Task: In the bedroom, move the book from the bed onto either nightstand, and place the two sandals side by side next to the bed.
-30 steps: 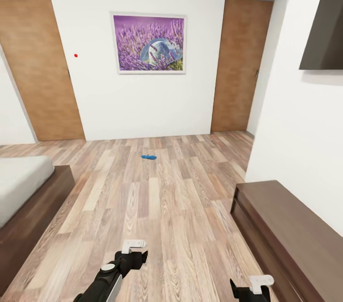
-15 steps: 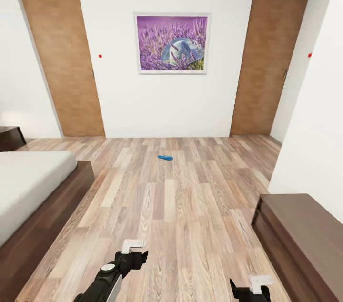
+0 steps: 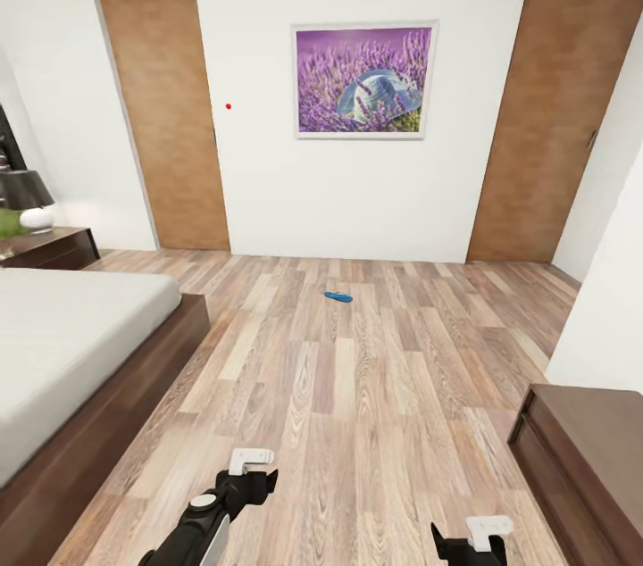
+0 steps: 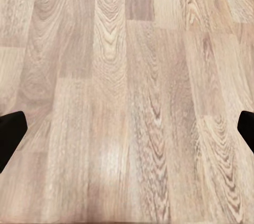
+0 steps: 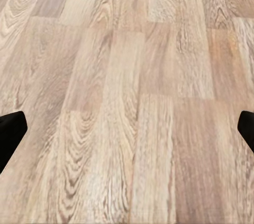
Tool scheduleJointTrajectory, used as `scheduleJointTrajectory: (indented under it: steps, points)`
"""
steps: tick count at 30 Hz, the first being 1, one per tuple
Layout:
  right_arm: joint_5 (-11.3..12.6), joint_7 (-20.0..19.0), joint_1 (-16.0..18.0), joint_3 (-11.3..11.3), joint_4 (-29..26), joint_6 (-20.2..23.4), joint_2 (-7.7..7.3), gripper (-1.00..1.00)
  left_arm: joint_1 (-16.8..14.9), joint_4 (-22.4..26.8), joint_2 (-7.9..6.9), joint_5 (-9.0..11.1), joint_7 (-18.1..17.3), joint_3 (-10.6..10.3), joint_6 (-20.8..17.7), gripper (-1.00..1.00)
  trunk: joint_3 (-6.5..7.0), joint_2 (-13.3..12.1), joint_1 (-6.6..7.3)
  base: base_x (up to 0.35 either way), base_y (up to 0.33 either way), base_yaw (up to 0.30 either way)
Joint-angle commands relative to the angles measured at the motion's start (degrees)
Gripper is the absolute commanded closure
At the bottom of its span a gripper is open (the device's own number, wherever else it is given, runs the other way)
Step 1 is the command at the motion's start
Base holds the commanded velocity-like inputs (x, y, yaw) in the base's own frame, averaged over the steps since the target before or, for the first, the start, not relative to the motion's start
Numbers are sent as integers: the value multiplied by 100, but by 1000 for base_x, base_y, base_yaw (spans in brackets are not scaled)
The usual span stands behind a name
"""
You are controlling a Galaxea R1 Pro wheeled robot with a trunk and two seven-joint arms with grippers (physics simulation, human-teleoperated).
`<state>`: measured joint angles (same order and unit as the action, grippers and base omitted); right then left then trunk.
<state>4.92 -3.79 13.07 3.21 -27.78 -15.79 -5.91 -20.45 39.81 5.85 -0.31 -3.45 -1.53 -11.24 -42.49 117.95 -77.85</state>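
Blue and flat, a single sandal [image 3: 338, 296] lies on the wood-plank floor [image 3: 357, 387] out in the open room, well apart from the bed [image 3: 80, 343], toward the far white wall. That low bed has a smooth pale mattress on a boxy dark brown frame. Beyond its far corner stands a reddish-brown nightstand [image 3: 54, 247], carrying a lamp [image 3: 29, 198] with a dark shade and round white base. Two plain wooden doors flank a framed purple lavender picture [image 3: 363, 79]. A long dark low cabinet [image 3: 585, 450] sits by the right wall. Both the left gripper [image 3: 251, 475] and right gripper [image 3: 473, 539] hang over bare grained planks, jaws spread wide and holding nothing.
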Motion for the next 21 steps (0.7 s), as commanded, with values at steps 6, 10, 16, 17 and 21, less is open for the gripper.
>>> scheduleJointTrajectory:
  steps: [6, 10, 16, 17, 21]
  points:
    - [54, -8, 2, 31, 4, -20, -7, -100, -2, 9, 4, -4, -9, 3, -43, -100, -6, 3, 1, -209, -145, 232]
    - [56, -8, 2, 36, 5, -20, -7, -100, -1, 9, 4, -4, 6, 3, -43, -100, -6, 3, 1, -167, -235, 231]
    - [55, -8, 2, 33, 3, -21, -7, -100, -2, 28, -10, 3, -13, 11, -21, -100, -6, 3, 1, -28, -196, 231]
    - [56, -8, 2, 32, 2, -21, -7, -100, -2, 31, -11, 4, -14, 11, -19, -100, -6, 3, 1, -5, -50, 231]
    - [58, -8, 2, 31, 2, -21, -7, -100, -3, 28, -8, 5, -12, 12, -20, -100, -6, 3, 1, -3, -29, 231]
